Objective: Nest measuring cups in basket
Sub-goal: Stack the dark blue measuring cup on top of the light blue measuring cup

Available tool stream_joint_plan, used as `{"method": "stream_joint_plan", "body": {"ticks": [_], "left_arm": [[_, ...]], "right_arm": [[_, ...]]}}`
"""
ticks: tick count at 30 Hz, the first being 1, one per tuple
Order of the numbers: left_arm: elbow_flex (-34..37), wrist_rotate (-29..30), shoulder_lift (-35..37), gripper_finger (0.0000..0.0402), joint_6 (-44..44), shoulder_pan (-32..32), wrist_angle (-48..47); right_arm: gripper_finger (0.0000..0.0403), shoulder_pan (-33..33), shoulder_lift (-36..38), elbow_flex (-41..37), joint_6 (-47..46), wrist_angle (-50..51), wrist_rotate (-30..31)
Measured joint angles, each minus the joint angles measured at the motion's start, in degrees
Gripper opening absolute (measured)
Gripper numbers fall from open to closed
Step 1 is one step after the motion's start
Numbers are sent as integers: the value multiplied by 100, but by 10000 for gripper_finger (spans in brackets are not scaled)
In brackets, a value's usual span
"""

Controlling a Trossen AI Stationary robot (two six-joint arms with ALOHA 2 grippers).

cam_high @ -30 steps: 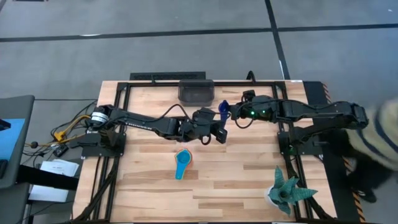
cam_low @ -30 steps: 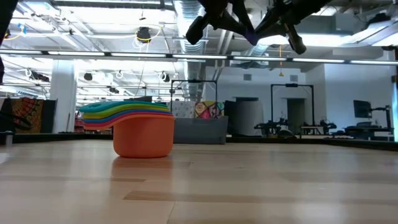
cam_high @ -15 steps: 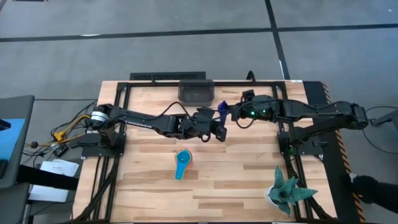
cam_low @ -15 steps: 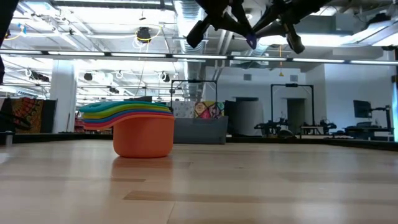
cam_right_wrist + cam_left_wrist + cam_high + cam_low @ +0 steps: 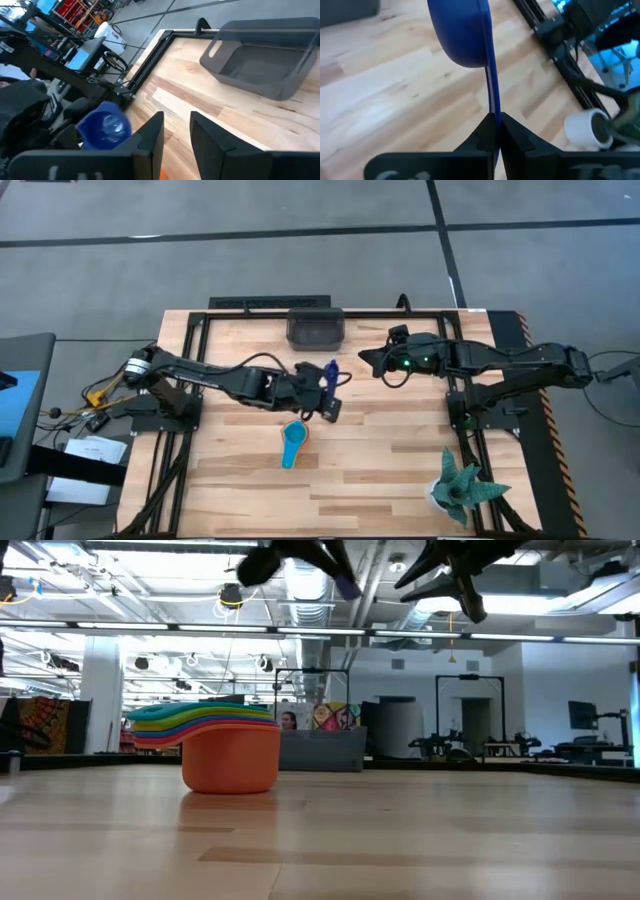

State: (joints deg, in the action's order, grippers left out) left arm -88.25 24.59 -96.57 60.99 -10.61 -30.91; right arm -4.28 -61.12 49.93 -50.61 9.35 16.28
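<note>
So that it can drop onto the stack (image 5: 292,442) below, my left gripper (image 5: 494,131) pinches the blue cup (image 5: 465,32) by its handle; my right gripper (image 5: 175,131) stands empty, parted.

A: What surrounds the wooden table (image 5: 400,470)?
B: Grey floor (image 5: 250,260) crossed by dark lines.
A: And beyond it?
B: An open hall with white columns (image 5: 101,700), ceiling ducts (image 5: 300,580) and strip lights (image 5: 150,628).

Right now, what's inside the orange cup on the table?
More cups sit nested inside the orange cup: their handles fan out over its rim, red, yellow, green and light blue on top. Their bowls are hidden inside it, so I can't count them exactly.
</note>
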Motion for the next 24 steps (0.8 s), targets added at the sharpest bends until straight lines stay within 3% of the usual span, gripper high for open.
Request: {"method": "stream_joint_plan", "body": {"ticks": [4, 9, 13, 18, 24], "left_arm": [[137, -1, 345, 0, 53, -288, -269], [884, 26, 935, 0, 103, -613, -124], [1895, -83, 1524, 0, 138, -892, 931], [3286, -793, 2164, 0, 525, -1284, 2434], [4669, -870, 2564, 0, 1327, -1821, 3655]], "right_arm": [[127, 111, -43, 0, 64, -243, 21], [132, 381, -408, -7, 243, -959, 32], [127, 653, -910, -7, 135, -1638, 37], [113, 954, -1532, -7, -414, -2558, 257], [107, 1386, -2083, 90, -843, -2960, 830]]}}
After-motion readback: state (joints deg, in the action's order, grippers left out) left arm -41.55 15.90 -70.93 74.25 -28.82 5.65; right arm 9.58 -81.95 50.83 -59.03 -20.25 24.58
